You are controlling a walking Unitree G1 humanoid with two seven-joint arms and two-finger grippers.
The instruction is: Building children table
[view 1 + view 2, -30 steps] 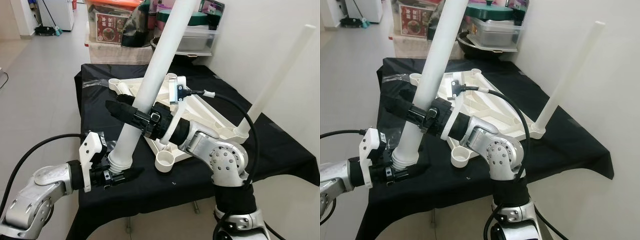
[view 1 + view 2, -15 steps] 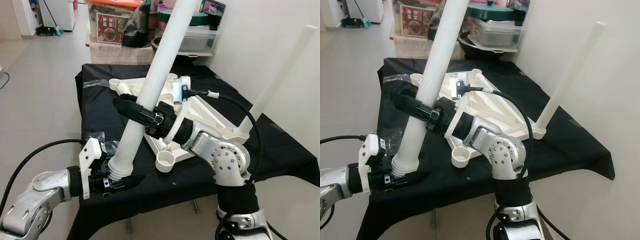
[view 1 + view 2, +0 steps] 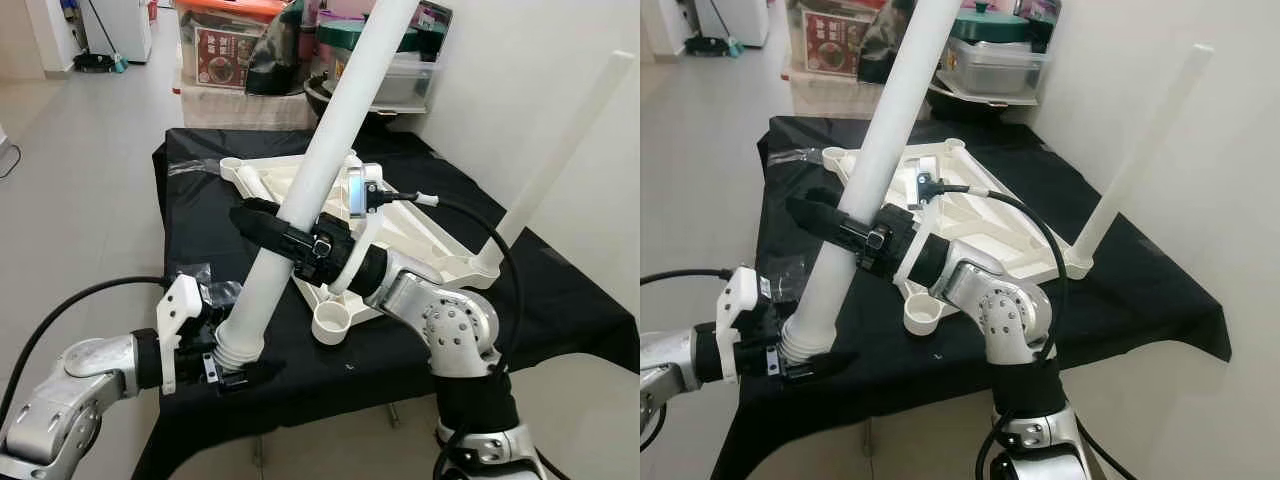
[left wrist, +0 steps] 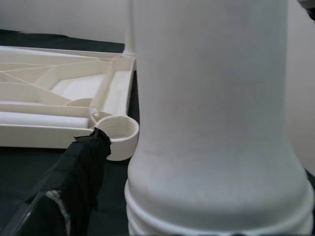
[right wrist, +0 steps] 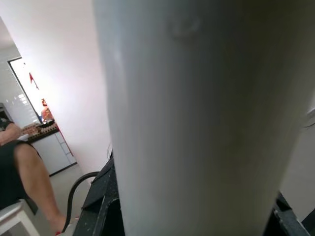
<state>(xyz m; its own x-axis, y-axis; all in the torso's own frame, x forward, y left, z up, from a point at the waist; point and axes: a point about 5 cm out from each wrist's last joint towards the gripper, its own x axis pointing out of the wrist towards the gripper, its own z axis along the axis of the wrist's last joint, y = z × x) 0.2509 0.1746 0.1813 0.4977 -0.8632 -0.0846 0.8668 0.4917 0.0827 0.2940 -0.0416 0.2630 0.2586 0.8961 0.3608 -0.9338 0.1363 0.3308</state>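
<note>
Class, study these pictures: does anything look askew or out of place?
Yes. The white table leg leans steeply, held by the right gripper only, its threaded end beside the empty socket, not in it. The fitted leg also tilts.

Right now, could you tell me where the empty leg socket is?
The empty leg socket sits at the upturned tabletop's near corner, just right of the held leg's threaded end.

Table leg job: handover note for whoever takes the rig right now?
Left gripper open around the threaded bottom end of the loose table leg. Right gripper shut on the same leg mid-shaft; the leg leans, off the tabletop.
Tabletop lies upside down on the black cloth.
Done: one leg stands in the far right corner socket.
Left: seat the held leg; the near socket is empty. The other sockets also look empty.
</note>
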